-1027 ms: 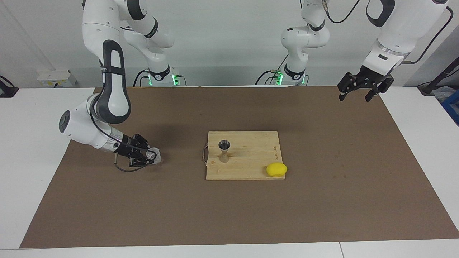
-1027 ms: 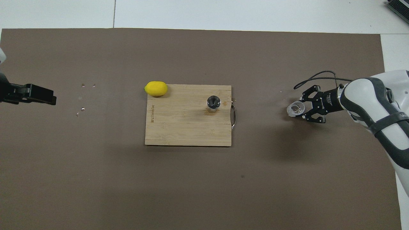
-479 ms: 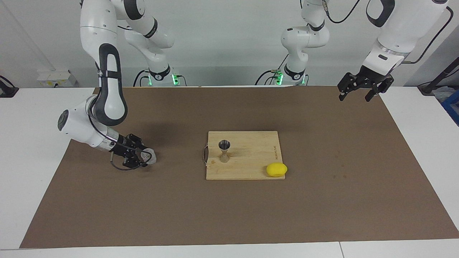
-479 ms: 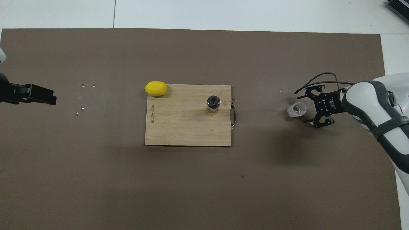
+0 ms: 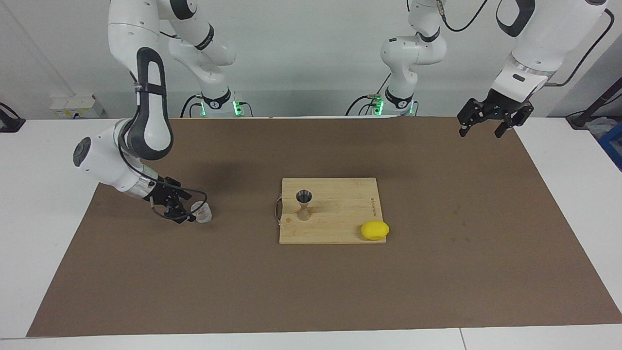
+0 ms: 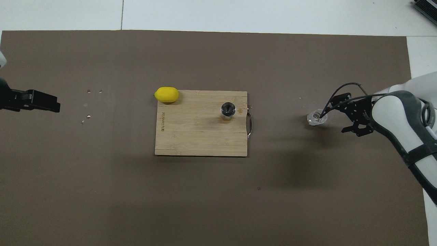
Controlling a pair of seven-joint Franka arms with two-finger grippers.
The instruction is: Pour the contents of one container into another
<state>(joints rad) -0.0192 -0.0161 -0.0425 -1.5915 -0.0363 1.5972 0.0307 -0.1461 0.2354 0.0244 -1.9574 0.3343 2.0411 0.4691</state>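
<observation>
The small clear cup stands upright on the brown mat, toward the right arm's end of the table. My right gripper hangs low just beside it, open, with its fingers off the cup. The steel hourglass jigger stands upright on the wooden cutting board, near the board's handle. At the left arm's end of the table my left gripper waits raised over the mat, open and holding nothing.
A yellow lemon lies at the board's corner toward the left arm's end. A few tiny specks dot the mat near the left gripper. The brown mat covers most of the table.
My right gripper opened, let go of the cup and drew back from it toward the table's end. The cup stays on the mat. The left arm has not moved.
</observation>
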